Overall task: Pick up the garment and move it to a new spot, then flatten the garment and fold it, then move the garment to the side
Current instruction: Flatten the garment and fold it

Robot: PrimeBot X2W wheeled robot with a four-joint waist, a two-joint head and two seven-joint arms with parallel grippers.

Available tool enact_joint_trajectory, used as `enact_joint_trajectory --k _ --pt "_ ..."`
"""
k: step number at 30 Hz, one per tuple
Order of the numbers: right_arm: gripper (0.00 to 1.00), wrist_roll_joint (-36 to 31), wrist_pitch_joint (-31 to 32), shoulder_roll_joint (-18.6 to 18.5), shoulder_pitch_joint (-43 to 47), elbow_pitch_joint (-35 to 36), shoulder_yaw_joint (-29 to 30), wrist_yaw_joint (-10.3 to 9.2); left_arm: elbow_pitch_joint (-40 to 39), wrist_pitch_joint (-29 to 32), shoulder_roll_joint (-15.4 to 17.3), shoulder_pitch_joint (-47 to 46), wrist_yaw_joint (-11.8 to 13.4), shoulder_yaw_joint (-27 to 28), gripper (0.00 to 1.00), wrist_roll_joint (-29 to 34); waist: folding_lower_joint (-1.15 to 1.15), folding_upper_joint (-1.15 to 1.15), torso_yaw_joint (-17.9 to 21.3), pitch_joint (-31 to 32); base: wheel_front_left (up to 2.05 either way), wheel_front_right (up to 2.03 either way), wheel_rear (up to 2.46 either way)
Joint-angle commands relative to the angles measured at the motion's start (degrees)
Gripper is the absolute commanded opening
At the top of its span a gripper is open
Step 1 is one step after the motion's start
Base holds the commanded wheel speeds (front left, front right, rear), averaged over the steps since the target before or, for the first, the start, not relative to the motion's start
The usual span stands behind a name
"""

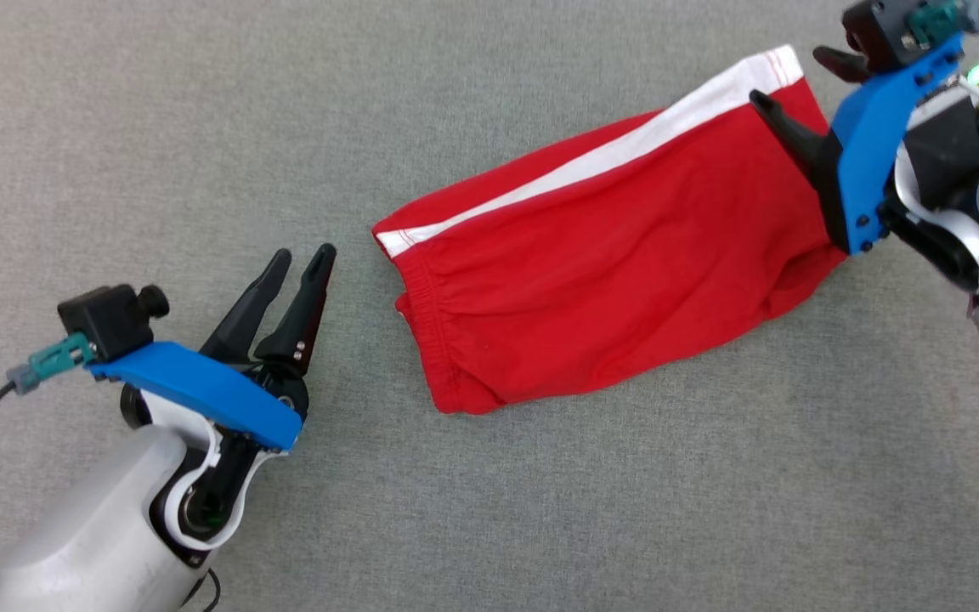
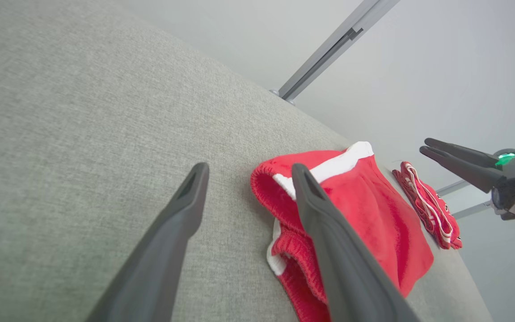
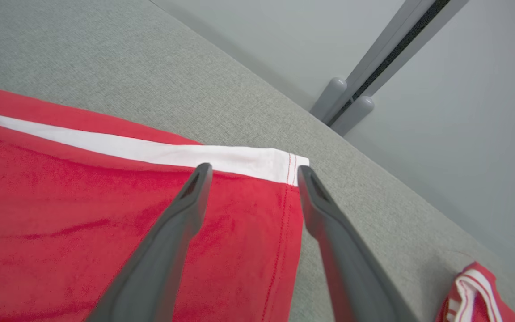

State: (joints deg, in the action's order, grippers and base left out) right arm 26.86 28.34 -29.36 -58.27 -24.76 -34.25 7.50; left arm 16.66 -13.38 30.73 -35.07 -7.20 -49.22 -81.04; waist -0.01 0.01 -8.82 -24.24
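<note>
The garment (image 1: 617, 255) is a pair of red shorts with a white side stripe, lying folded on the grey cloth table (image 1: 200, 127), waistband toward my left gripper. My left gripper (image 1: 303, 253) moves, open, above the table just left of the waistband, holding nothing; in its wrist view its fingers (image 2: 249, 167) are spread before the garment (image 2: 373, 210). My right gripper (image 1: 791, 76) hovers open over the hem end. In the right wrist view its fingers (image 3: 254, 169) straddle the hem corner of the garment (image 3: 61, 201) without gripping it.
A second red and white garment (image 2: 427, 205) lies bunched near the table's far edge, also seen in the right wrist view (image 3: 476, 295). Grey metal posts (image 3: 347, 103) stand beyond that edge. My right gripper (image 2: 425, 147) shows in the left wrist view.
</note>
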Motion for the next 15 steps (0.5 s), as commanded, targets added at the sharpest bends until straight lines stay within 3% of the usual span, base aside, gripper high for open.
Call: enact_joint_trajectory --k 1,4,10,13,15 --pt "1.00 0.2 -1.9 -0.2 2.9 0.6 1.5 -0.01 0.9 -1.4 -0.9 2.2 0.3 2.0 1.00 2.2 0.01 -0.01 0.6 1.9 0.00 0.00 0.00" --pt "1.00 0.3 -4.5 -0.1 7.1 1.4 4.8 -0.01 1.1 -1.8 -3.4 5.5 2.2 10.3 1.00 9.2 0.01 -0.01 0.3 3.7 0.00 0.00 0.00" --pt "1.00 -0.6 -8.1 2.2 16.1 2.0 13.4 -0.01 -3.0 -1.8 -11.2 15.6 6.4 27.5 1.00 32.9 0.01 -0.01 0.1 6.7 0.00 0.00 0.00" --pt "1.00 -1.5 -9.5 4.6 19.9 1.3 18.5 -0.01 -4.7 -1.8 -14.7 19.7 8.1 32.4 1.00 43.1 0.01 -0.01 0.0 7.7 0.00 0.00 0.00" --pt "1.00 -0.4 -11.7 8.0 22.2 1.3 22.8 -0.01 -5.5 -1.8 -17.7 22.0 7.6 36.0 1.00 49.2 0.01 -0.01 0.0 8.0 0.00 0.00 0.00"
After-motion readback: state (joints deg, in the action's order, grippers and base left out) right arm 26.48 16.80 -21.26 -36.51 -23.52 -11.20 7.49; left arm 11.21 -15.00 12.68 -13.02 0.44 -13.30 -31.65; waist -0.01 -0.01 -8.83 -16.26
